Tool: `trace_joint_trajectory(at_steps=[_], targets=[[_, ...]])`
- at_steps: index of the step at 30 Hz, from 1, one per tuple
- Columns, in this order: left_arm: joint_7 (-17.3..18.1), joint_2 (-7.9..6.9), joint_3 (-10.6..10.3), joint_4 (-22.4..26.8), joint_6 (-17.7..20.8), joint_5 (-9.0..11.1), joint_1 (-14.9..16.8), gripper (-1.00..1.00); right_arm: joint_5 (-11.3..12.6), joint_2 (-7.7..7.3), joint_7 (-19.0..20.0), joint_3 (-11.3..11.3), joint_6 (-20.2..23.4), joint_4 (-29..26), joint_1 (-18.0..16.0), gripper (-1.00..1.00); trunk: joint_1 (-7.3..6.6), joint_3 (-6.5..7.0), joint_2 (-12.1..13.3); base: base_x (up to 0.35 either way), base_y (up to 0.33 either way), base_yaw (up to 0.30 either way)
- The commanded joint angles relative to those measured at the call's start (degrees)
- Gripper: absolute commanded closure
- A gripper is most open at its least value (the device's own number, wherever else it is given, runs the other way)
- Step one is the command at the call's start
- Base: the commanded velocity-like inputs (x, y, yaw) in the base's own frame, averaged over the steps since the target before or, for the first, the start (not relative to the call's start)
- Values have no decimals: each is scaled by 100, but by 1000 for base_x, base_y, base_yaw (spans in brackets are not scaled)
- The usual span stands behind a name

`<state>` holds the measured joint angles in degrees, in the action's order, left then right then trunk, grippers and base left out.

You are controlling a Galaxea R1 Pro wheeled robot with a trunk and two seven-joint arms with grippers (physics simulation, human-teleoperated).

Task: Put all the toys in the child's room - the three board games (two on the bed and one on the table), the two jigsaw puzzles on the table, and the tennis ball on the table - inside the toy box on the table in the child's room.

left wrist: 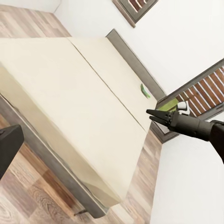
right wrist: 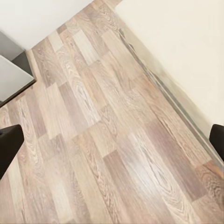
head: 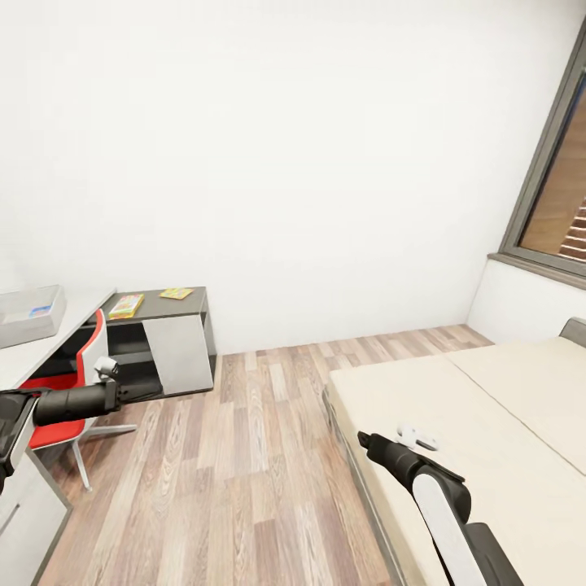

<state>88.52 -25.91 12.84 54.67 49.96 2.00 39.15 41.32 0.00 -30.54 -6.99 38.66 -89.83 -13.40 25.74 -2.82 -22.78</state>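
The toy box (head: 28, 313), a light-grey bin, stands on the table (head: 49, 346) at the far left. On the table's lower dark wing lie a yellow-green-red board game (head: 126, 306) and a thin mosaic jigsaw puzzle (head: 176, 293). My left gripper (head: 130, 392) hovers by the chair, open and empty. The right gripper (head: 366, 441) (left wrist: 149, 114) hangs over the bed's near edge (head: 488, 423), its fingers (right wrist: 9, 144) spread wide above the floor, holding nothing. A small green-and-white sliver (left wrist: 145, 90) lies on the mattress by the headboard, too small to identify. The tennis ball is out of view.
A red swivel chair (head: 69, 382) stands tucked at the table beside my left arm. Wood-plank floor (head: 244, 456) runs between table and bed. A grey-framed window (head: 561, 203) is at the right, with a white wall behind.
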Motion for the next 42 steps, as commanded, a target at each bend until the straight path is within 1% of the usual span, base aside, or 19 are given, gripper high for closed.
trace_joint_trajectory(at_steps=[1, 17, 24, 34, 42], targets=[[22, -2, 1, 0, 60, -2, 5, -100, 51, 0, -59, -4, 10, -4, -6, -100, 4, -14, -14, -3, -2, 1], [25, -2, 6, 0, 57, 8, 5, -100, 59, 6, -49, 3, 7, 9, -6, -100, 4, -14, -14, -64, -15, 3], [14, -2, 2, 0, 57, 7, 5, -100, 60, 35, -48, -2, 9, 9, -6, -100, 4, 0, -14, -102, -128, 196], [8, -2, -1, 0, 57, 11, 5, -100, 56, 88, -48, -4, 10, 9, -6, -100, 4, 26, -14, -61, -14, 254], [-1, -2, -1, 0, 57, 11, 5, -100, 56, 89, -42, -4, 10, 9, -7, -100, 4, 30, -14, -33, -3, 59]])
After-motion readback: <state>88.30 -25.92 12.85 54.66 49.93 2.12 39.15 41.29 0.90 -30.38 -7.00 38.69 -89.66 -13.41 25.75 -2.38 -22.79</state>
